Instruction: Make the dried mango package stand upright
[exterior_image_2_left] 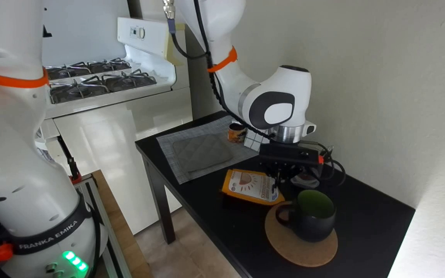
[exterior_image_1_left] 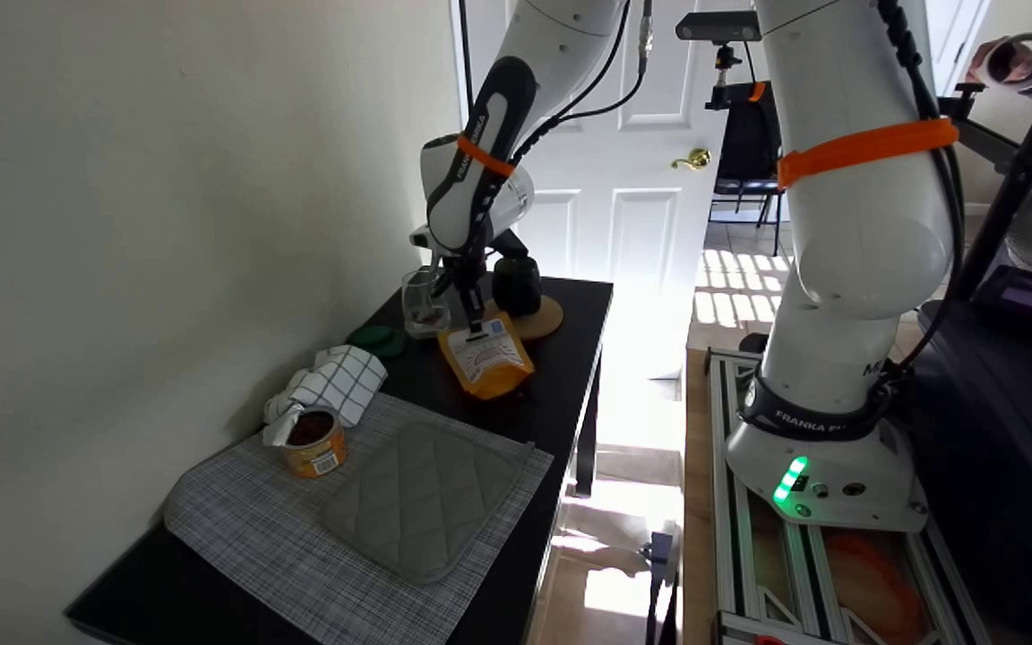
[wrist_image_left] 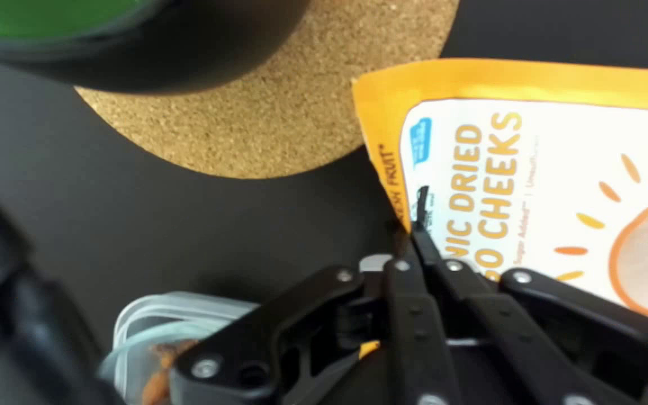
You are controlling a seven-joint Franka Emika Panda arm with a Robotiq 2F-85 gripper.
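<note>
The dried mango package, an orange pouch with a white label, shows in both exterior views (exterior_image_1_left: 491, 365) (exterior_image_2_left: 247, 188) and in the wrist view (wrist_image_left: 532, 197). It is low over the black table, label facing up and slightly tilted; I cannot tell how much of it touches the table. My gripper (wrist_image_left: 414, 230) has its fingers close together with the package's narrow end edge between them, one finger over the label. In the exterior views the gripper (exterior_image_1_left: 476, 330) (exterior_image_2_left: 276, 183) points down at that same end. The finger beneath the package is mostly hidden.
A black mug (exterior_image_2_left: 310, 220) with green inside stands on a round cork mat (exterior_image_2_left: 303, 253) beside the package. A clear container (exterior_image_1_left: 426, 312) stands by the wall side. A dark green item (exterior_image_1_left: 379, 340), checked cloth (exterior_image_1_left: 353, 381), open can (exterior_image_1_left: 314, 450) and grey quilted pad (exterior_image_1_left: 426, 502) lie farther along.
</note>
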